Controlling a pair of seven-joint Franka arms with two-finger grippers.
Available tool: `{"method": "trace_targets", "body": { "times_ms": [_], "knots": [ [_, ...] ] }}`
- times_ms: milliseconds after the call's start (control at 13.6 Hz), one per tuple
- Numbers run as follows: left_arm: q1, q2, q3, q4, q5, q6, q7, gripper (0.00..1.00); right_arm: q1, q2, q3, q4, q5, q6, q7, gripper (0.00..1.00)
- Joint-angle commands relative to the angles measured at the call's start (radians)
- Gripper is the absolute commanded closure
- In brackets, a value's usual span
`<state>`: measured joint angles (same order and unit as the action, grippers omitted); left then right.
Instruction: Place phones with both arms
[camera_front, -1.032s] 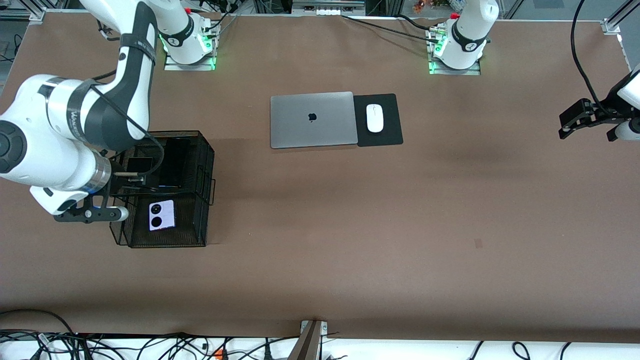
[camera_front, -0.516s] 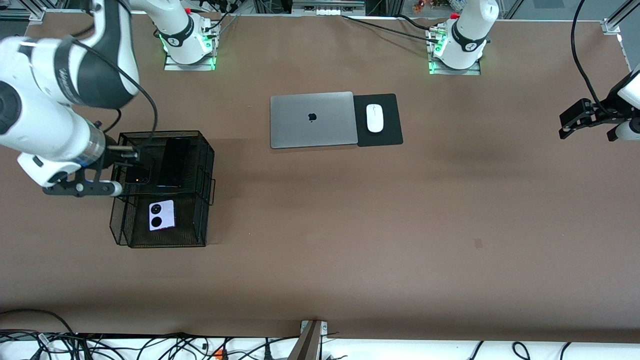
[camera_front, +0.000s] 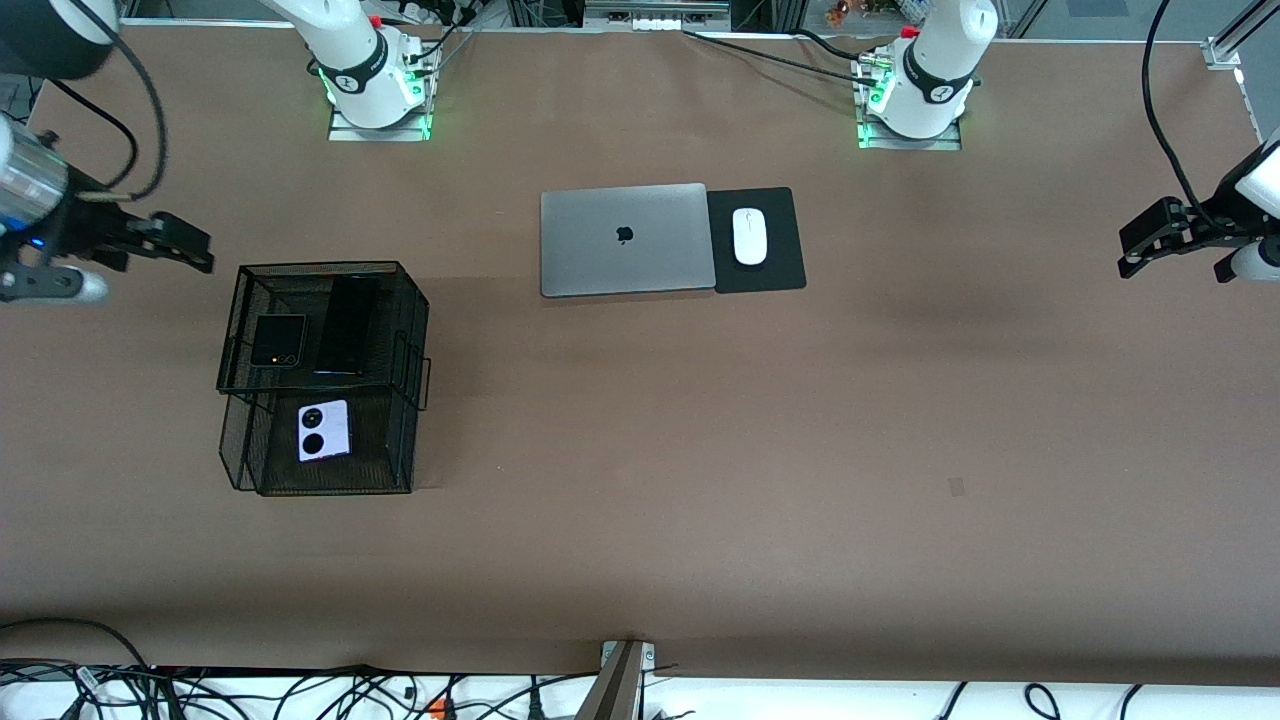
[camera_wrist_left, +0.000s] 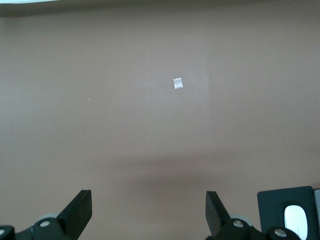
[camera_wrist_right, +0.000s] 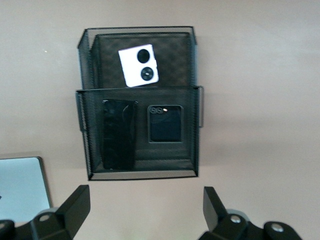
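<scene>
1. Right gripper (camera_front: 185, 245) I see spread and empty, over bare table beside the mesh rack (camera_front: 410, 330).
2. Left gripper (camera_front: 1140, 245) spread, empty, waiting at its table end.
3. Folded black phone (camera_front: 277, 340) and slim black phone (camera_front: 347, 325) lie on the upper tier; lilac-white phone (camera_front: 323, 431) below.

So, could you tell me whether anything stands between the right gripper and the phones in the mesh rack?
Nothing visible does. The right gripper, open and empty, is over bare table beside the mesh rack, whose tiers are open on top over all three phones.
</scene>
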<state>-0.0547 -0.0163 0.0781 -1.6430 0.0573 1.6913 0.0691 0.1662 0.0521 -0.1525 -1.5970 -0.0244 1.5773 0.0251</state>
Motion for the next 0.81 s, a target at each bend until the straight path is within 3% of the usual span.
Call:
{"method": "trace_targets", "body": {
  "times_ms": [0,147,737],
  "knots": [
    [0.003,0.013,0.0,0.028,-0.011,-0.012,0.0,0.0,-0.14,-0.043,0.117,-0.026,-0.032,-0.025,-0.013,0.0],
    [0.003,0.013,0.0,0.028,-0.011,-0.013,0.0,0.0,-0.191,-0.048,0.154,-0.023,-0.034,-0.026,-0.017,0.0],
    [0.004,0.013,0.0,0.028,-0.013,-0.013,0.0,0.0,-0.189,-0.04,0.146,-0.015,-0.023,-0.013,-0.014,0.0]
  ]
}}
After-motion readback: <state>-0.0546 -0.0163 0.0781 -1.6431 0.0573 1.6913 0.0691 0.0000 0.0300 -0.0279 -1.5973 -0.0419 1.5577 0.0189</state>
